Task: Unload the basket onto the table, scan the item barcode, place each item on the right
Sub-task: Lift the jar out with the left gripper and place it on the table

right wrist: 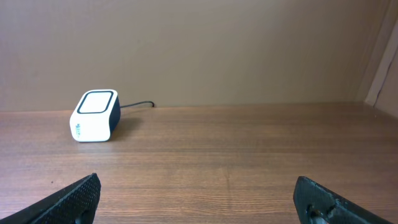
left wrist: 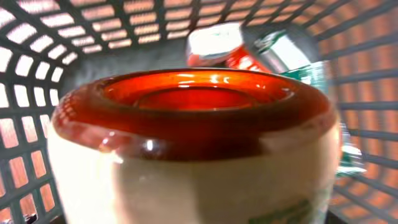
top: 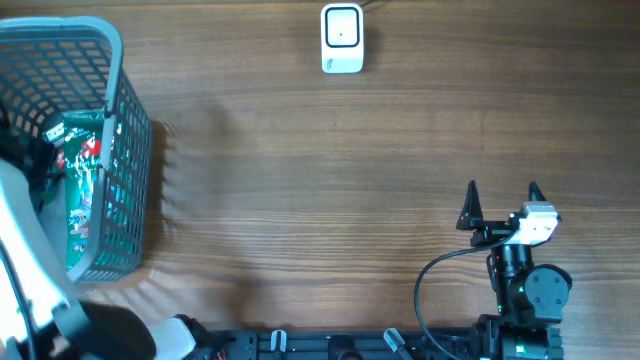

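Overhead first: my left arm (top: 20, 240) is reaching down into the basket (top: 125, 150) at the far left end of the table (top: 300, 170). The left gripper is up above the stuff in there, but no fingers to see. A green packet (top: 80, 190) shows through the mesh. The scanner (top: 341, 38) sits at the far edge, about mid-table, well apart from the basket with bare wood all the way between. The right gripper (top: 502, 197) is on the near right side, spread wide, nothing in it.

Left wrist: a jar (left wrist: 186, 180) with a red lid (left wrist: 193, 106) fills nearly the whole picture, right up against the camera. The lid is toward the top and the body runs off the bottom. The packet is behind it, basket walls all round. My own fingers are most likely gripping the jar. The left arm is clearly the nearer one. I reckon the lift has to clear the rim before swinging right toward the scanner.

Right wrist: both fingers (right wrist: 74, 199) apart, scanner ahead and to the left, open table between.
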Robot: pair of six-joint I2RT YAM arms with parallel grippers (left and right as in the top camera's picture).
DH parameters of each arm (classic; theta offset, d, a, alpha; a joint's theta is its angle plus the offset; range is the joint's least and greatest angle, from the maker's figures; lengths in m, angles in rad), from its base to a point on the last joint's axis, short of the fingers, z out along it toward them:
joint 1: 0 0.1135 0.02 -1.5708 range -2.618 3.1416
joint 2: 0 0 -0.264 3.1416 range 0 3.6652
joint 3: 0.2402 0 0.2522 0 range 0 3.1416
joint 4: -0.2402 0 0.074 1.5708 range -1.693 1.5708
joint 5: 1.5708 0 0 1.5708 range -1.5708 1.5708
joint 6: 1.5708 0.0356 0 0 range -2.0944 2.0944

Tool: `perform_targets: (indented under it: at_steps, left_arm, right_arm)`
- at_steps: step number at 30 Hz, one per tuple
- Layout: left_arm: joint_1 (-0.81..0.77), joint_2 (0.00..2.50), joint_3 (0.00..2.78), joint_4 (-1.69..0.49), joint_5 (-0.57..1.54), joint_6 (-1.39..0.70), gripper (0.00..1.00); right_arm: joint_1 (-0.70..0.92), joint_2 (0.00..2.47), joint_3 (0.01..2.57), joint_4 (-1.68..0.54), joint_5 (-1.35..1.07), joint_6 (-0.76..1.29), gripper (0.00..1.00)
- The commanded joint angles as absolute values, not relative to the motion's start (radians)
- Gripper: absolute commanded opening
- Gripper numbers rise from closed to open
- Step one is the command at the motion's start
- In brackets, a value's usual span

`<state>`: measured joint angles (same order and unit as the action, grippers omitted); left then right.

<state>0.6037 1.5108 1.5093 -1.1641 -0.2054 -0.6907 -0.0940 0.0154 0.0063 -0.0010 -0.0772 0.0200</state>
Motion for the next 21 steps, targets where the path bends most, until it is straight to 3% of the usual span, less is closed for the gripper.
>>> perform_targets:
  at_steps: [1,6,9,14,21]
  left_arm:
    - [0.546,1.383,1.588,-1.153,-0.145,-0.696,0.56]
    - [0.352,1.213,1.618,-1.003,0.123,-0.707,0.57]
    - [0.055,1.213,1.618,-0.949,0.108,-0.723,0.57]
    - [-0.414,1.518,1.617,-0.969,0.002,-0.727,0.57]
    - [-0.638,1.972,1.617,-0.896,0.002,-0.741,0.57]
  right_arm:
    - [-0.088,0.007,0.006,0.001,-0.068,0.002,1.0]
    - [-0.088,0.007,0.006,0.001,-0.068,0.002,1.0]
    - [-0.088,0.007,0.006,0.001,-0.068,0.002,1.0]
    - [-0.088,0.007,0.006,0.001,-0.067,0.002,1.0]
    - [-0.088,0.007,0.006,0.001,-0.068,0.003,1.0]
